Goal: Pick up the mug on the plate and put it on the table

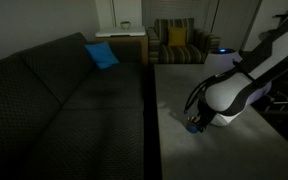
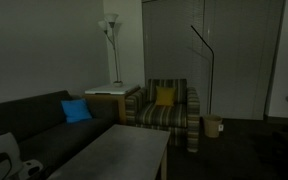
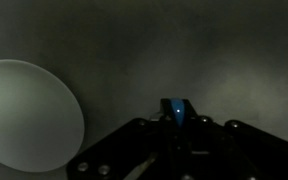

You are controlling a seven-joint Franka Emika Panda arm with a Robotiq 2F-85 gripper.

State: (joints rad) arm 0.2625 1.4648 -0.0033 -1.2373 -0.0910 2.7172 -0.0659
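1. The table is the biggest thing I care about: grey, plain, running alongside the sofa. In the wrist view, all the tabletop I can see beyond the plate's rim is bare.
2. The arm reaches in over the table with its wrist bent low toward the top.
3. The plate sits at the side of the wrist view, round and white. The part of its face that shows is bare, and one side runs out of the picture. I cannot find it in either exterior view.
4. The gripper hangs beside the plate, clear of its rim and not above it. The picture is dim, but I judge the fingers are drawn in on a small blue shape.
5. The mug is that blue shape. It is off the plate and between the fingers, over bare table beside the plate. I cannot tell whether its base touches the top, or whether it stands upright.
6. What the coming move turns on: bare table lies straight below the mug and the plate lies off to one side. I judge the move should be a plain descent and release, with no drift toward the plate's rim.
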